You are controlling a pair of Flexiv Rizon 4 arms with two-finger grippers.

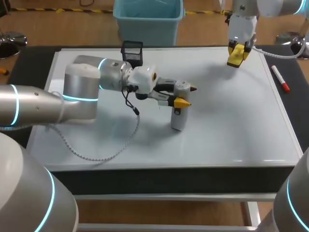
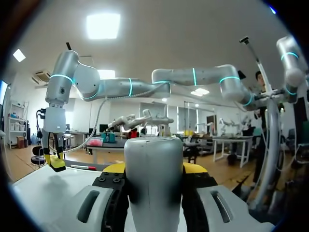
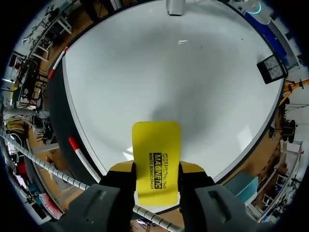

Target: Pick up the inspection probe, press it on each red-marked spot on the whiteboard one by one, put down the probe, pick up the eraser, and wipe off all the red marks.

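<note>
1. Since probing comes before wiping, my left end effector (image 1: 186,95) is closed on the inspection probe (image 1: 177,118). The fingers clamp its smooth, grey, rounded body from two sides. It stands upright near the middle of the glossy whiteboard (image 1: 231,130), and its base seems to rest on the surface.
2. I can make out no red marks on the board. I judge the spots either gone or too faint to tell.
3. A red-capped marker (image 1: 280,79) lies on the dark table (image 1: 34,58) along the board's right edge. A black mesh pen holder (image 1: 132,52) stands at the far edge.
4. Above the far right corner hangs my right end effector (image 1: 238,55), shut on the flat yellow eraser (image 3: 156,159), ready for wiping.
</note>
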